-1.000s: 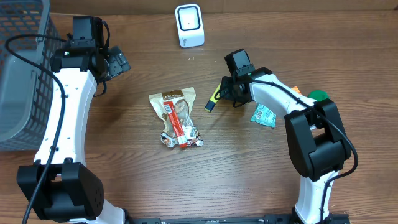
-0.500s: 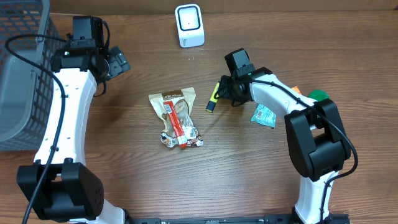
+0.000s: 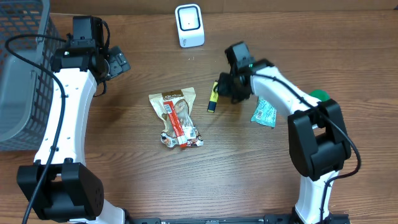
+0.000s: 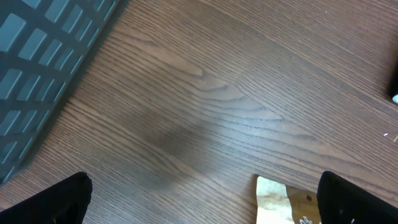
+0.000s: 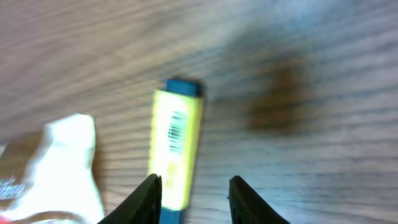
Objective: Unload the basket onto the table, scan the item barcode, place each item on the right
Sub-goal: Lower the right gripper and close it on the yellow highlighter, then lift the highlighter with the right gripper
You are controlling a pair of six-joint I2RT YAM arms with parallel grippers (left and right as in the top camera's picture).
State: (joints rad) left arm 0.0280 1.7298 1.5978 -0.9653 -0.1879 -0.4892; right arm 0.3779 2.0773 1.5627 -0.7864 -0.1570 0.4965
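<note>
Two tools, mine: right tool [image 3: 222, 89], frame centre, jaws parted, gripping nothing; yellow barcoded marker [image 3: 212, 98] lies loose just left of it, open desk [image 3: 249, 168] below; left tool [image 3: 119, 62], upper left, wide.

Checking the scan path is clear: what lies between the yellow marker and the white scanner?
Only bare wooden table lies between the yellow marker and the white scanner, apart from a tiny pale speck. The overhead view shows this.

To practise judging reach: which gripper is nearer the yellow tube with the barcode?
Right. The right gripper hovers right beside the yellow tube; the left gripper is far off, near the grey basket.
</note>
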